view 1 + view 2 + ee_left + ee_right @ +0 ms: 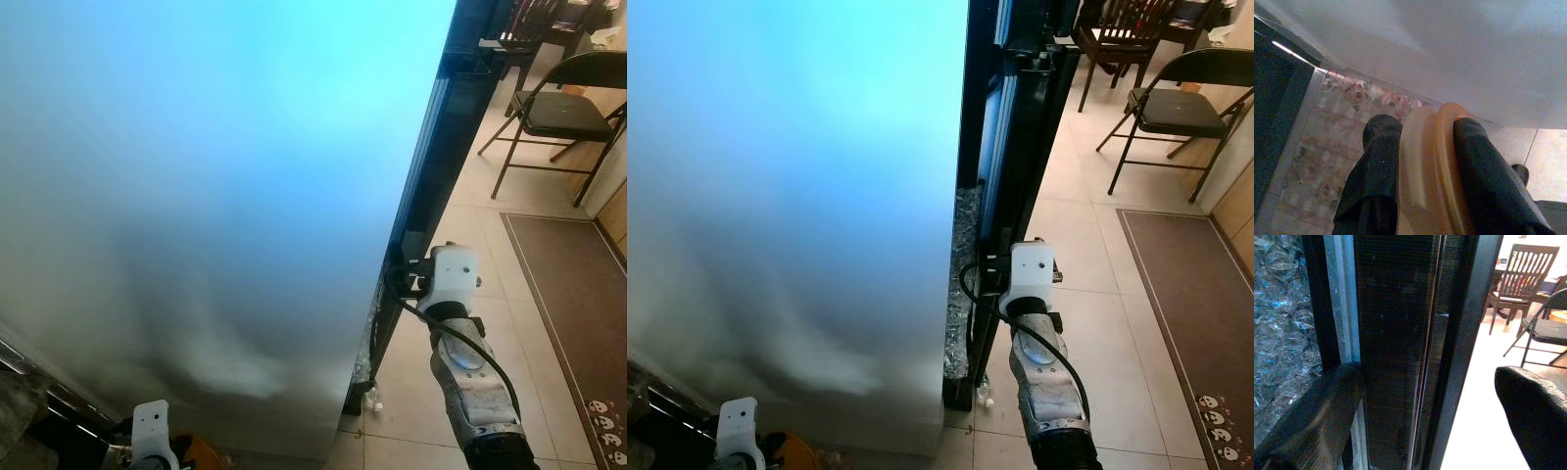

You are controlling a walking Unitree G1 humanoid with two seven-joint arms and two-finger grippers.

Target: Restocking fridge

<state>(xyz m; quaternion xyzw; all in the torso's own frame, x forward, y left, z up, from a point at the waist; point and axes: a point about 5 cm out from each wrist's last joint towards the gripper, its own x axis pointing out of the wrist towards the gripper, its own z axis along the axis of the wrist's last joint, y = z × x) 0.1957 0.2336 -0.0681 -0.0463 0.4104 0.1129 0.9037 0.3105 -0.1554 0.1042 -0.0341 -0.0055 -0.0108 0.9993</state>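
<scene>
Orange item: a smooth, rounded orange-and-cream object (1432, 161), ridged along its length, sits clamped between the two black fingers (1378, 171) of the left gripper (1425, 142), low at the robot's left, close by the fridge's pale side wall; what kind of container it is cannot be told.
Left gripper: closed on the orange item, fingers pressing either side of it, above a floral-patterned surface (1332, 147).
Fridge side wall: a broad pale panel (196, 176), glowing blue-white, fills most of the head views; the door's black edge (1019, 147) runs down the right side.
Right gripper: raised at the door's black edge (1400, 347), fingers spread apart, one finger (1312, 416) against the frame and the other (1537, 406) out in the open over the floor.
Beside the edge: crinkled silvery bubble wrap (1278, 323).
Room beyond: beige tiled floor (480, 215), a brown mat (578, 294), a black folding chair (563, 103) and a dark wooden chair (1122, 34) further back.
</scene>
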